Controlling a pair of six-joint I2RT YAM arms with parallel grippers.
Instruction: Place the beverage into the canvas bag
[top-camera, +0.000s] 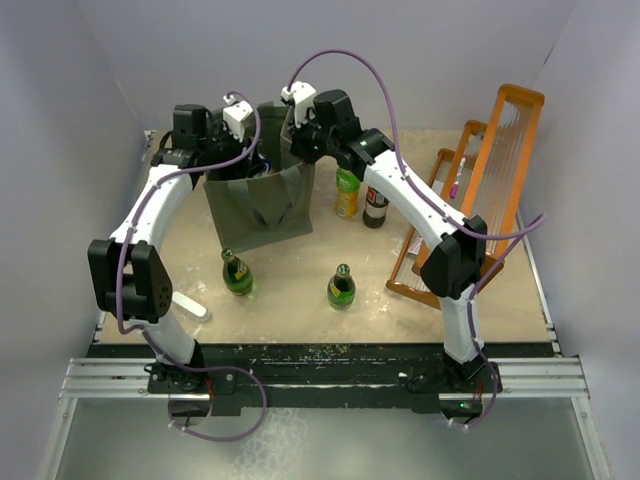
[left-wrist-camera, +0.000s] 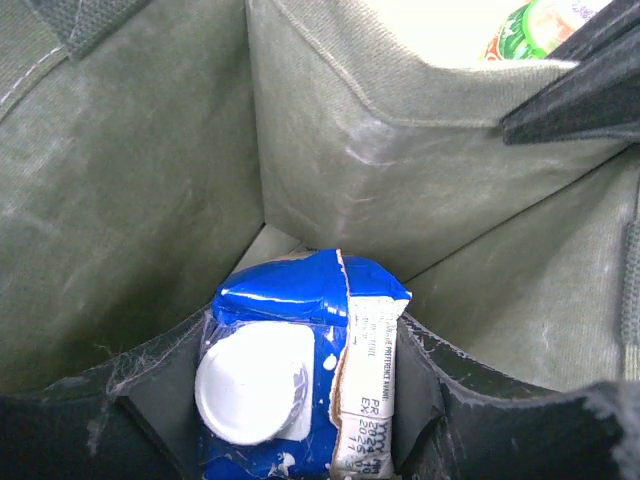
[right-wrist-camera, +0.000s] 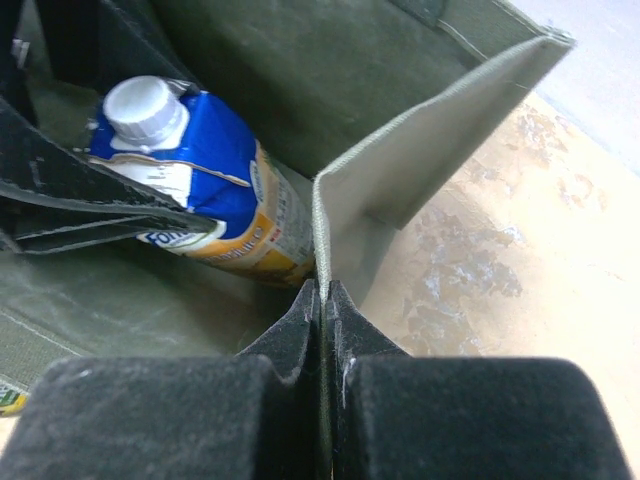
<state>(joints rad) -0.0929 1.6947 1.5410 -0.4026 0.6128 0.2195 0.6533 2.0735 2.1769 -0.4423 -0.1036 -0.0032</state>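
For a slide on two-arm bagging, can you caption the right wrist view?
Right gripper pinches the canvas bag's rim while the left gripper holds a blue white-capped beverage carton inside it.

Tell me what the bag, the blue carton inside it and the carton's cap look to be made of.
The canvas bag looks like heavy woven fabric, matte olive, possibly waxed: it shows stitched seams and pale scuff creases. The carton seems to be coated paperboard with glossy blue print, judging by its folded seams and dented top. The cap is probably plastic: white, smooth and moulded round.
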